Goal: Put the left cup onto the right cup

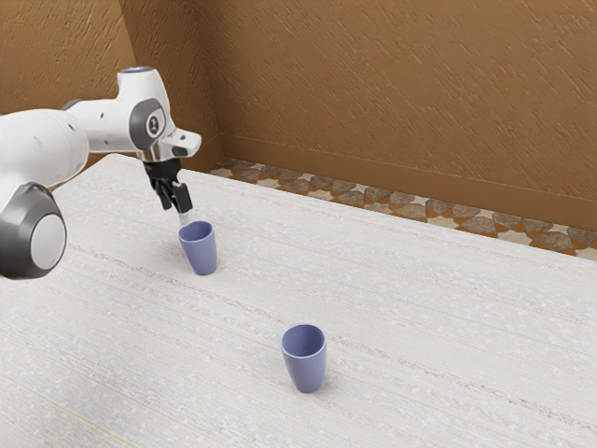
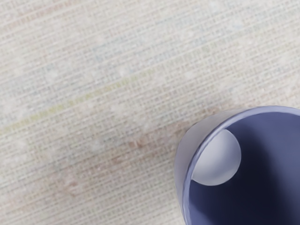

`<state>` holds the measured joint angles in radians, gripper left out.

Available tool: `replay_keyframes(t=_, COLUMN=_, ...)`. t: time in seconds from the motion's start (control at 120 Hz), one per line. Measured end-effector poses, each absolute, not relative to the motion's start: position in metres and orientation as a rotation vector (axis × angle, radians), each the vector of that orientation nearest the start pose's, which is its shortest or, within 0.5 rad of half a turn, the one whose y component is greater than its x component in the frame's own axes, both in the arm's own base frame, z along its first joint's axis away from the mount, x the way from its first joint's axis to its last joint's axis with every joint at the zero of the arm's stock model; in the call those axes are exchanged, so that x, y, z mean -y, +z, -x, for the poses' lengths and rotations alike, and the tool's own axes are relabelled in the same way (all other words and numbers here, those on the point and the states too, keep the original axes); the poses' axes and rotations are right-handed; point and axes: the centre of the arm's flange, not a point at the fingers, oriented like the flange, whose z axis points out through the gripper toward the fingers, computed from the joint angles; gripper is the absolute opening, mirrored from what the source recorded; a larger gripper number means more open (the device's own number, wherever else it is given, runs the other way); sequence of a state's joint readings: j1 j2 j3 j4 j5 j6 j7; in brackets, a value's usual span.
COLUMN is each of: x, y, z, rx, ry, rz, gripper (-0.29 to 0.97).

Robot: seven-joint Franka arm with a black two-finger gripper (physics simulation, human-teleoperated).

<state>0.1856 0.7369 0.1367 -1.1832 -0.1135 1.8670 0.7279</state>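
Lavender-blue and smooth-walled, the left cup [image 1: 198,247] stands upright on the pale table [image 1: 429,299], mouth open; the right cup [image 1: 304,357] stands upright well apart from it, nearer the camera; the gripper [image 1: 185,215] hangs just above the left cup's far rim, not touching; whether the claw is spread or pressed together cannot be told. Judgement: the cup [image 2: 262,164] looks light, rigid, hollow and somewhat slippery, its taper narrowing downward; best hold is across the rim, one side inside and one outside the wall; a tilted grasp risks tipping it.
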Motion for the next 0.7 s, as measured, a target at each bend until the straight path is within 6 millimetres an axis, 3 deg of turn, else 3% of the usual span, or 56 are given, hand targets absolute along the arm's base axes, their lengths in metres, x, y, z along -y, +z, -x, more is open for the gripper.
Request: replay_keyframes(t=0.7, x=-0.189, y=0.330, z=-0.724, rx=-0.670, ry=0.067, rz=3.124, gripper=0.68)
